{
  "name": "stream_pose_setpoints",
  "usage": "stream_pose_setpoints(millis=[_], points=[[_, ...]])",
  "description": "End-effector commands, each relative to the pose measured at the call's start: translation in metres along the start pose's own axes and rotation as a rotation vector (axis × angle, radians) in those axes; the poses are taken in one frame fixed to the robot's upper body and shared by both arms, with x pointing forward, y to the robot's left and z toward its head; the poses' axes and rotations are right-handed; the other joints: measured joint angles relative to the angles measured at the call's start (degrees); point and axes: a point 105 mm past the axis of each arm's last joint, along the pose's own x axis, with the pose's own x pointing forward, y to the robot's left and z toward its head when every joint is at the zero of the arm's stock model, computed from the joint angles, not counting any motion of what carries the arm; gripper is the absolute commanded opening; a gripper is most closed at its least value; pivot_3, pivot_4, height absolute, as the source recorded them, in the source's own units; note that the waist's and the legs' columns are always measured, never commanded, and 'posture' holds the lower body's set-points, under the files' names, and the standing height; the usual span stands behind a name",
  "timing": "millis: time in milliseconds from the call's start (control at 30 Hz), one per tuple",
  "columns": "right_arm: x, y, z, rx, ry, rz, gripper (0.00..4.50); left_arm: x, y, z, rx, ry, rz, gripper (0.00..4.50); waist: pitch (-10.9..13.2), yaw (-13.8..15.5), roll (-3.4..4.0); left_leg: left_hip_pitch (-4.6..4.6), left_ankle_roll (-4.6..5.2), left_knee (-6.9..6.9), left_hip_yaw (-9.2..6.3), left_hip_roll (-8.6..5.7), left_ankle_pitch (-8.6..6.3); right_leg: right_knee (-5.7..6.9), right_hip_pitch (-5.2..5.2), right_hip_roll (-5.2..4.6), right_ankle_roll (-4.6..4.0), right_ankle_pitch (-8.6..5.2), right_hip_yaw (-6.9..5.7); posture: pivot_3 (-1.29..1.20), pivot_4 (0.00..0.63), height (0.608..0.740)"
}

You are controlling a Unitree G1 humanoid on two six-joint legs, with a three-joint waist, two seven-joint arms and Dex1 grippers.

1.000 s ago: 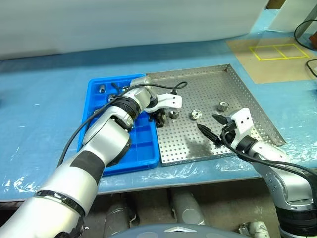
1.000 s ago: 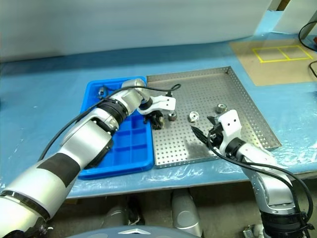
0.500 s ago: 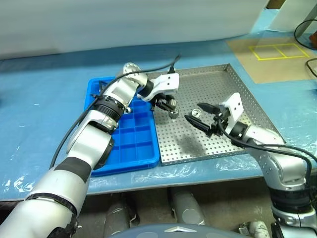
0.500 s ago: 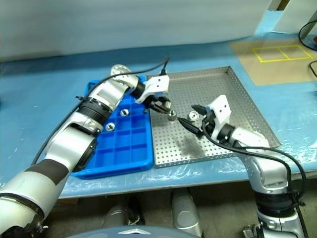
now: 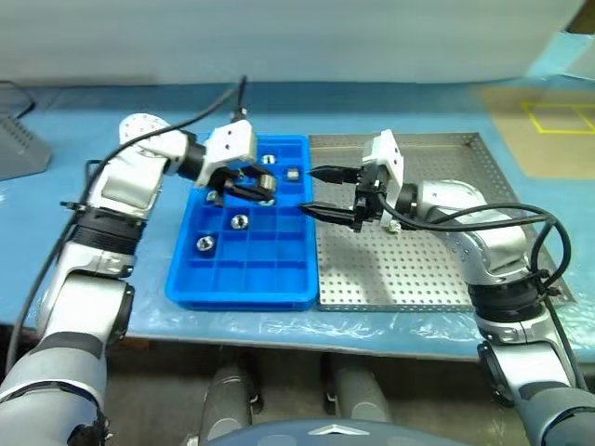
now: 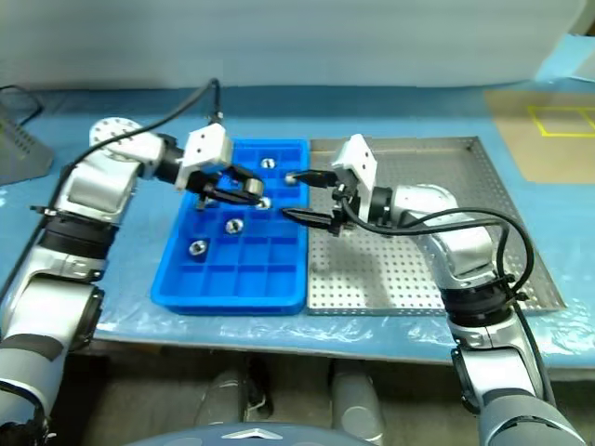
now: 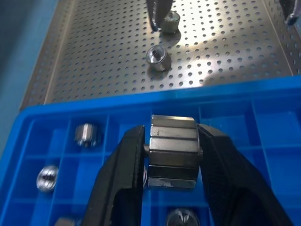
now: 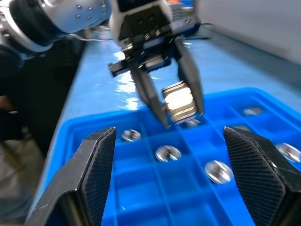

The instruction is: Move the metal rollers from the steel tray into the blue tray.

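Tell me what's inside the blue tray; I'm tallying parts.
At least six metal rollers lie loose in compartments of the blue tray. The left end effector, holding another roller above it, hides some compartments.

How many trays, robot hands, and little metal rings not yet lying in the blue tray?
Trays: 2, blue tray and steel tray.
Hands: 2, left hand and right hand.
Metal rollers: 3, two on the steel tray, one in the left hand.
Total: 7.
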Motion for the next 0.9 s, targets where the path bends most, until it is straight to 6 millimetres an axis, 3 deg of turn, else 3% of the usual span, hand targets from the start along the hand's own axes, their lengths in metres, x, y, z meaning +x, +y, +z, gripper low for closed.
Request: stream_pose_setpoints(millis=[33, 133, 300, 433, 600, 700, 900], points=[[0.011, 0.001, 0.006, -0.046, -0.014, 0.079, 3.73, -0.019, -0.007, 0.010, -0.008, -0.036, 0.059, 1.34, 0.00, 2.03, 0.01, 0.04, -0.24, -0.05, 0.02, 0.00, -0.06, 0.02, 0.00, 0.00, -0.01, -0.01, 0.03, -0.04, 0.150, 0.740], [0.024, 0.006, 0.006, -0.053, -0.019, 0.153, 3.73, -0.020, -0.012, -0.003, -0.074, -0.020, 0.146, 1.34, 0.00, 4.67, 0.00, 0.21, -0.52, -0.39, 0.13, -0.02, 0.12, 0.03, 0.01, -0.02, -0.05, -0.03, 0.05, -0.01, 0.150, 0.740], [0.036, 0.011, 0.005, -0.046, -0.030, 0.218, 3.73, -0.005, -0.031, -0.015, -0.156, -0.050, 0.177, 1.34, 0.00, 6.56, -0.02, 0.26, -0.61, -0.75, 0.17, -0.02, 0.43, 0.09, -0.09, -0.01, -0.07, -0.04, 0.04, 0.02, 0.150, 0.740], [0.034, 0.017, -0.004, -0.016, 0.006, 0.251, 3.73, 0.007, -0.072, -0.033, -0.213, -0.009, 0.025, 1.34, -0.02, 6.54, -0.06, 0.22, -0.62, -0.77, 0.16, -0.02, 0.47, 0.13, -0.17, 0.00, -0.07, -0.04, 0.04, 0.01, 0.150, 0.740], [0.030, 0.017, -0.013, -0.001, 0.040, 0.247, 3.73, 0.012, -0.098, -0.048, -0.237, 0.051, -0.067, 1.34, -0.02, 6.55, -0.07, 0.29, -0.80, -0.88, 0.14, 0.09, 0.59, 0.18, -0.20, 0.11, -0.07, -0.04, 0.05, 0.00, 0.150, 0.740], [0.029, 0.017, -0.016, -0.003, 0.059, 0.247, 3.73, 0.015, -0.101, -0.065, -0.275, 0.095, -0.073, 1.34, -0.02, 6.56, -0.07, 0.35, -0.96, -0.89, 0.14, 0.29, 0.69, 0.20, -0.17, 0.33, -0.16, 0.01, 0.06, -0.01, 0.150, 0.740], [0.025, 0.025, -0.024, 0.030, 0.091, 0.283, 3.73, 0.024, -0.099, -0.080, -0.286, 0.094, -0.060, 1.34, -0.03, 6.54, -0.08, 0.56, -1.27, -1.00, 0.13, 0.69, 0.88, 0.18, -0.11, 0.87, -0.36, 0.13, 0.24, -0.02, 0.150, 0.740]])
